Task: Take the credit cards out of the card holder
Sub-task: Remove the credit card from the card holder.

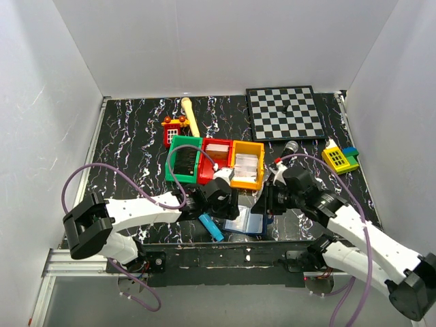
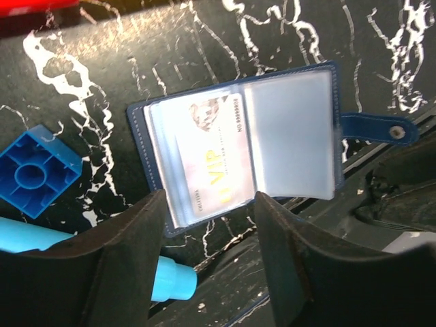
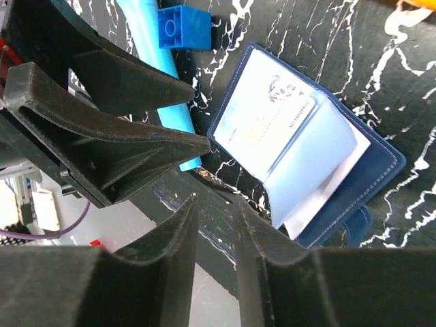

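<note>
The card holder [image 2: 293, 122] lies open and floppy; its card [image 2: 211, 170], likely stiff and slick, wants pinching by an edge. The left pincer [image 2: 208, 208] gapes empty; the right pincer [image 3: 214, 204] is barely parted, holding nothing.

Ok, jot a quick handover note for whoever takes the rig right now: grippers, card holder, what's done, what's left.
Left gripper: open, empty, poised over one edge of the card holder.
Right gripper: narrowly open, empty, just beside the holder.
Holder: lying open on the table near its front edge, between the two grippers, strap unfastened.
Done: holder opened.
Left: the VIP card sits in its clear sleeve; slide it out, then check the other sleeves.
</note>
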`<state>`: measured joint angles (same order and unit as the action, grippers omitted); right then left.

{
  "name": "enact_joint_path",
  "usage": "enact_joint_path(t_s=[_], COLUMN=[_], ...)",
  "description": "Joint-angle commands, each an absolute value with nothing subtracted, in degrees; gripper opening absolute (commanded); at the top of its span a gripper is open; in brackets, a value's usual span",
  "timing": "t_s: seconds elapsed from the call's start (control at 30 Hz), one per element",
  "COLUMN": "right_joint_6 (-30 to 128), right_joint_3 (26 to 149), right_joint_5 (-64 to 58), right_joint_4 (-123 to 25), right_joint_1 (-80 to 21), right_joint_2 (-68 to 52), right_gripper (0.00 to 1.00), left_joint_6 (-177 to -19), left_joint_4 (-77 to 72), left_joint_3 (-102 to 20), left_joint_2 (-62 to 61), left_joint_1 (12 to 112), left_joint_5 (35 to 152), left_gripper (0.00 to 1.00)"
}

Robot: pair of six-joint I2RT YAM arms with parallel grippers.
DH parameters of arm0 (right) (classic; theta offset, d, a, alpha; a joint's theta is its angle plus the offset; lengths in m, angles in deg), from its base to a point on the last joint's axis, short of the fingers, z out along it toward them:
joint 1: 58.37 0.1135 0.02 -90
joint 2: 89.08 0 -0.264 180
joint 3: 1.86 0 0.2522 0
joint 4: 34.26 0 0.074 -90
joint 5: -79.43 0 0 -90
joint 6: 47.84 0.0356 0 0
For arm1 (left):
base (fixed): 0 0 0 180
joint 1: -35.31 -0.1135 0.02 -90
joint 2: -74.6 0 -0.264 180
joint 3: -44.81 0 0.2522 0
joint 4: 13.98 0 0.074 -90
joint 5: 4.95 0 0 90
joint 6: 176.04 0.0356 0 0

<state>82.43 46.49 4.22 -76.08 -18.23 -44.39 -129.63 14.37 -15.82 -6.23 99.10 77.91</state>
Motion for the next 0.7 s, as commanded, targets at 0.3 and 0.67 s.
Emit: enact_joint_path(t_s=[0.3, 0.67], right_joint_6=[87.4, 90.6], right_joint_3=[37.1, 32.9], right_joint_5=[8.0, 4.9], right_joint_4=[-64.5, -63.7], right_joint_1=[-20.2, -24.3], right_joint_2=[-31.0, -26.0], right_gripper=[0.38, 0.34], left_joint_6=[-124.5, -125.9], left_joint_4=[3.3, 3.7], left_joint_3=[-10.3, -13.7], left_joint_2=[-6.2, -13.4], left_joint_1=[98.0, 95.7], left_joint_5=[85.0, 91.6], left_gripper=[0.27, 0.11])
